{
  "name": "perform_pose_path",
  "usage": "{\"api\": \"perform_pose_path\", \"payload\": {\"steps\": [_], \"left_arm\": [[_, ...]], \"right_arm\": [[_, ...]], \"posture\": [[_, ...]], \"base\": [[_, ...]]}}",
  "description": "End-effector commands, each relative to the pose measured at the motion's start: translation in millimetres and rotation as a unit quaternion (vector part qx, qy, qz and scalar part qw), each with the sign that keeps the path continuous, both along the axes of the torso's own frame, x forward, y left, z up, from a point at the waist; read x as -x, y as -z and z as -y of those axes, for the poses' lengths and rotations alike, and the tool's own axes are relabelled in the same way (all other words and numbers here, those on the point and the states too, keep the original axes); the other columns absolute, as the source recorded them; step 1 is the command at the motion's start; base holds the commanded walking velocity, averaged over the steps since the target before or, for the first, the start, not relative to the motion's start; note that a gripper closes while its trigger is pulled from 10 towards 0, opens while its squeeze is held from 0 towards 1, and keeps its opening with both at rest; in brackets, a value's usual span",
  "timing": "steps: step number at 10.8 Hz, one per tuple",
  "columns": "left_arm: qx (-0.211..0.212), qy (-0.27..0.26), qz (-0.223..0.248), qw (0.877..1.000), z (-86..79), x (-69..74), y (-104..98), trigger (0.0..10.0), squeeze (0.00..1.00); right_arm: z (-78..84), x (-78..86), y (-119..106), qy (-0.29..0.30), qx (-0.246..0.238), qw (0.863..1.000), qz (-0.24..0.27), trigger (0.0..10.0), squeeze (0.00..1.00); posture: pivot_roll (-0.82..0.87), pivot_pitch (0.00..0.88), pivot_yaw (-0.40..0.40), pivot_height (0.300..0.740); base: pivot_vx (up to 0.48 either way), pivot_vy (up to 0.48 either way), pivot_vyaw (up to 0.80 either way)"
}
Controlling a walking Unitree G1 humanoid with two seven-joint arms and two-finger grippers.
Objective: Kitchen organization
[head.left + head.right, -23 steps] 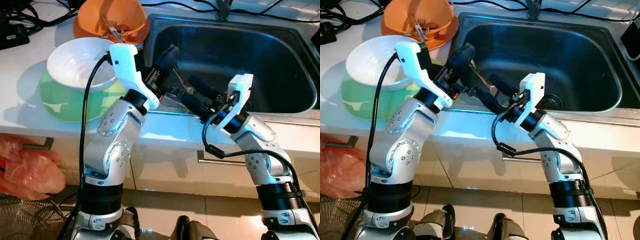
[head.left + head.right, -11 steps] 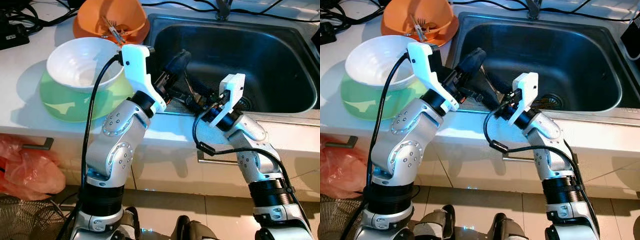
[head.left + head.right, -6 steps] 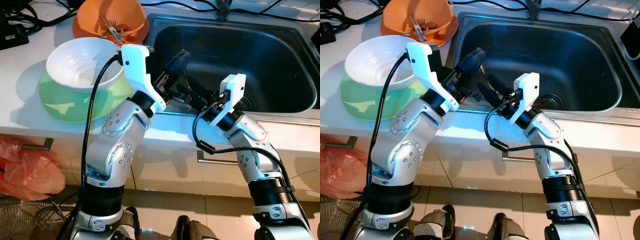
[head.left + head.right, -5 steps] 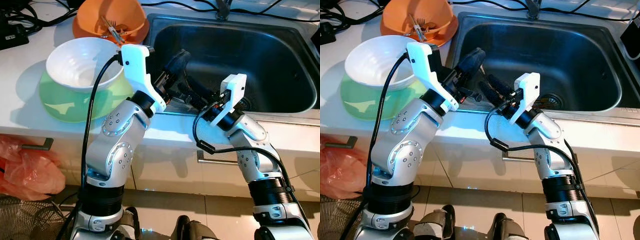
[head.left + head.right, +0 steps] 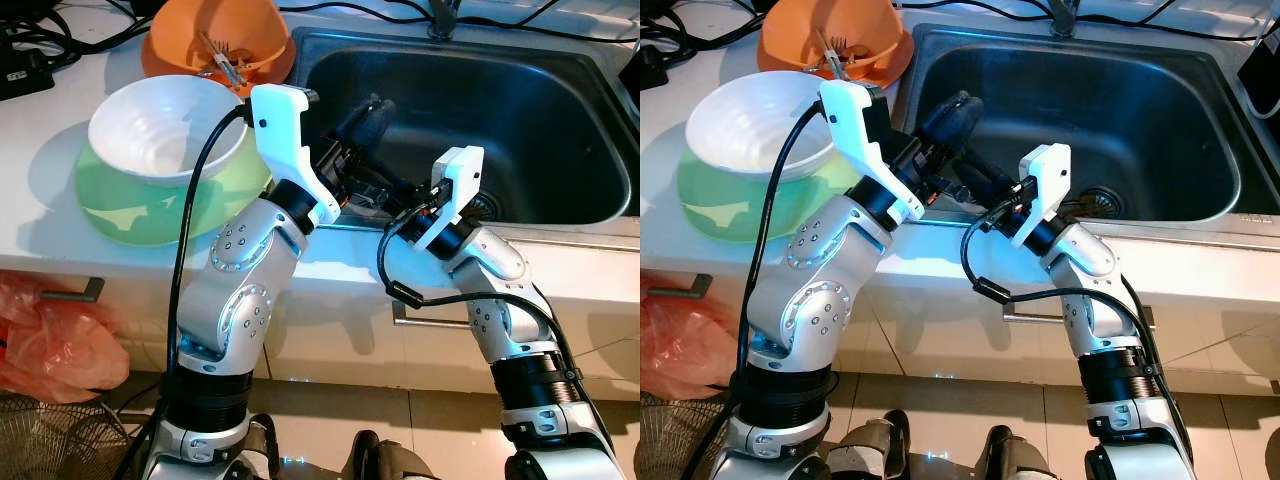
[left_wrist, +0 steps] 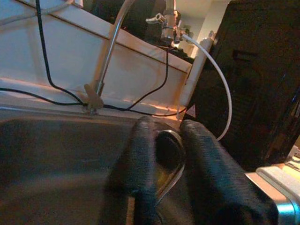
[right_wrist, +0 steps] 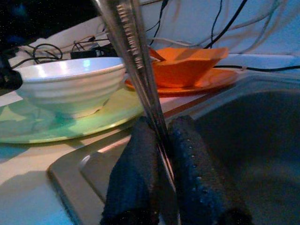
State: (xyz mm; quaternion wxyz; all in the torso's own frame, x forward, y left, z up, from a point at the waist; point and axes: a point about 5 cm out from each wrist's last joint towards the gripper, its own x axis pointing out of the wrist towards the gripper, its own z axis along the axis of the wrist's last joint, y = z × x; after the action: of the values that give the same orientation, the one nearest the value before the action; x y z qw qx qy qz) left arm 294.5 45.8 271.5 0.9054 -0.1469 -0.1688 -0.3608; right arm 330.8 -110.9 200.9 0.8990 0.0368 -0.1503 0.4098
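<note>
A metal spoon is held between both grippers over the front left corner of the sink (image 5: 560,110). In the left wrist view its rounded handle end (image 6: 169,149) sits between my left gripper's fingers (image 6: 140,154). My left gripper (image 5: 370,112) is shut on that end. In the right wrist view the spoon's long handle (image 7: 133,56) rises from between my right gripper's fingers (image 7: 187,154). My right gripper (image 5: 985,178) is shut on the handle, just below and to the right of the left one.
On the counter left of the sink a white bowl (image 5: 165,125) sits in a green dish (image 5: 130,210). Behind them is an orange bowl (image 5: 215,35) holding utensils (image 5: 225,62). Cables run along the back wall. A drawer handle (image 5: 430,320) is below the counter.
My right gripper has moved left toward the left gripper and now grips the spoon's handle. My left gripper has shifted slightly farther over the sink.
</note>
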Motion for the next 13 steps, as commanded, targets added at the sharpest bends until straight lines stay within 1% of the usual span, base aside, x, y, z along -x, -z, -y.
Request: {"api": "perform_pose_path", "payload": {"steps": [1,5,6,7,9,10,11,13], "left_arm": [[0.008,0.014,0.024,1.0,3.7,6.5,-10,10.0,1.0],[0.015,0.001,0.029,0.999,-0.1,5.5,-11,10.0,1.0],[0.014,-0.004,0.035,0.999,-1.0,5.6,-12,10.0,0.0],[0.016,-0.003,0.036,0.999,-1.3,6.5,-12,10.0,0.0],[0.017,-0.005,0.04,0.999,-1.4,7.3,-12,10.0,0.0],[0.017,-0.007,0.043,0.999,-2.0,7.5,-13,10.0,0.0],[0.017,-0.008,0.043,0.999,-2.7,7.8,-12,10.0,0.0],[0.01,-0.014,0.037,0.999,-5.3,8.4,-8,10.0,0.0]], "right_arm": [[-1.0,0.5,7,-0.003,0.008,1.0,-0.013,0.0,0.0],[-1.0,-0.9,6,0.003,0.007,1.0,-0.011,0.0,0.0],[1.0,-3.1,5,0.015,0.007,1.0,-0.009,0.0,0.0],[8.3,-11.1,2,0.057,0.002,0.998,-0.007,0.0,0.0],[22.9,-24.8,-3,0.145,-0.011,0.989,-0.006,0.0,0.0],[34.4,-32.6,-6,0.209,-0.023,0.978,-0.007,8.0,0.0],[42.0,-37.6,-8,0.245,-0.033,0.969,-0.01,10.0,0.0],[52.7,-45.4,-9,0.293,-0.04,0.955,-0.013,10.0,0.0]], "posture": [[0.22,0.203,-0.028,0.74],[0.22,0.208,-0.03,0.74],[0.22,0.208,-0.031,0.74],[0.22,0.208,-0.032,0.74],[0.22,0.205,-0.034,0.74],[0.22,0.206,-0.035,0.74],[0.22,0.206,-0.035,0.74],[0.22,0.205,-0.038,0.74]], "base": [[0.0,0.0,0.0],[0.0,0.0,0.0],[0.0,0.0,0.0],[0.0,0.0,0.0],[0.0,0.0,0.0],[0.0,0.0,0.0],[0.0,0.0,0.0],[0.0,0.0,0.0]]}}
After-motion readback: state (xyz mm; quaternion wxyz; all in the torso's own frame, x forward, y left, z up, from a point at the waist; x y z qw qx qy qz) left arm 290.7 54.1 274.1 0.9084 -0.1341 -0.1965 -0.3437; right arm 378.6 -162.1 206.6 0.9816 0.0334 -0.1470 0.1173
